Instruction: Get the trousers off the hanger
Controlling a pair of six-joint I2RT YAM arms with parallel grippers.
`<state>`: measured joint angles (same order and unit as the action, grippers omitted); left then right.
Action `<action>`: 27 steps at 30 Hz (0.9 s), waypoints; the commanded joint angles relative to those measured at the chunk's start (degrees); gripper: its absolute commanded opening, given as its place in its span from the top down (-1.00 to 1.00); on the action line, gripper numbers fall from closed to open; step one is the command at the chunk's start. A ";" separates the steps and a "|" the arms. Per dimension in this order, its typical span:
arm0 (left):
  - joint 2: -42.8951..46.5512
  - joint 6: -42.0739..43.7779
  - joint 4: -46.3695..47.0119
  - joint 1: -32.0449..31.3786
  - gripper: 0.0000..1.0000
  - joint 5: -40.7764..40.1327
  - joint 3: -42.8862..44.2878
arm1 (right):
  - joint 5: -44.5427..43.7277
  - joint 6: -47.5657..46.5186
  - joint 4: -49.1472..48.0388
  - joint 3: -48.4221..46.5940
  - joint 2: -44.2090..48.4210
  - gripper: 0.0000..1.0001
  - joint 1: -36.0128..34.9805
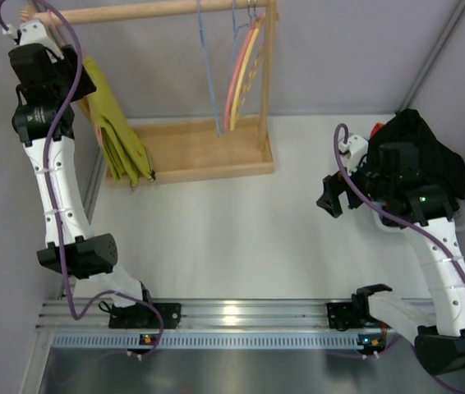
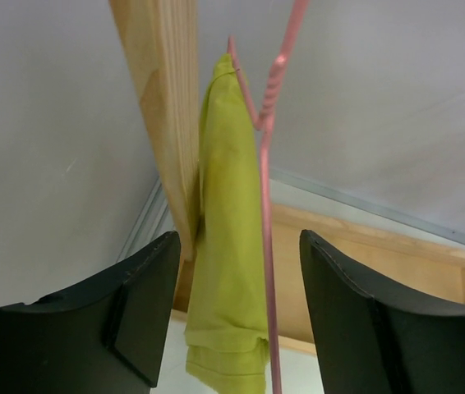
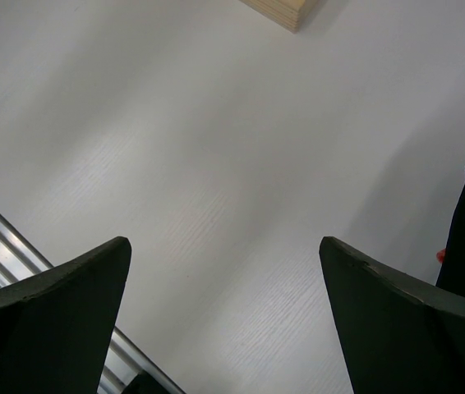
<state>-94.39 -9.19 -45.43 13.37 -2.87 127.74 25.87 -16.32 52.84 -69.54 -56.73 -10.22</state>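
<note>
The mustard yellow-green trousers (image 1: 117, 135) hang at the left end of the wooden rack, their folded hem (image 1: 146, 175) near the rack base. In the left wrist view the trousers (image 2: 228, 230) hang folded beside the wooden post (image 2: 171, 107). The thin pink wire hanger (image 2: 265, 205) runs down their right side. My left gripper (image 2: 239, 238) is open, raised high by the rod, and its jaws frame trousers and hanger without touching them; it also shows in the top view (image 1: 80, 80). My right gripper (image 1: 329, 197) is open and empty above the white table (image 3: 224, 242).
Thin blue wire hangers (image 1: 212, 74) and thicker pink-and-yellow hangers (image 1: 245, 74) hang at the rack's right end. The wooden rack base (image 1: 200, 148) lies on the table; its corner shows in the right wrist view (image 3: 286, 10). A black clothing heap (image 1: 430, 156) sits behind the right arm.
</note>
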 commanded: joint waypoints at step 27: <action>-1.94 -4.87 17.56 -0.09 1.00 6.21 5.67 | 0.59 1.73 -3.71 -1.57 -0.40 -0.99 0.46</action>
<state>-99.02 -12.58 -37.45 13.30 1.96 129.34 25.63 -15.38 51.83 -69.43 -57.10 -10.22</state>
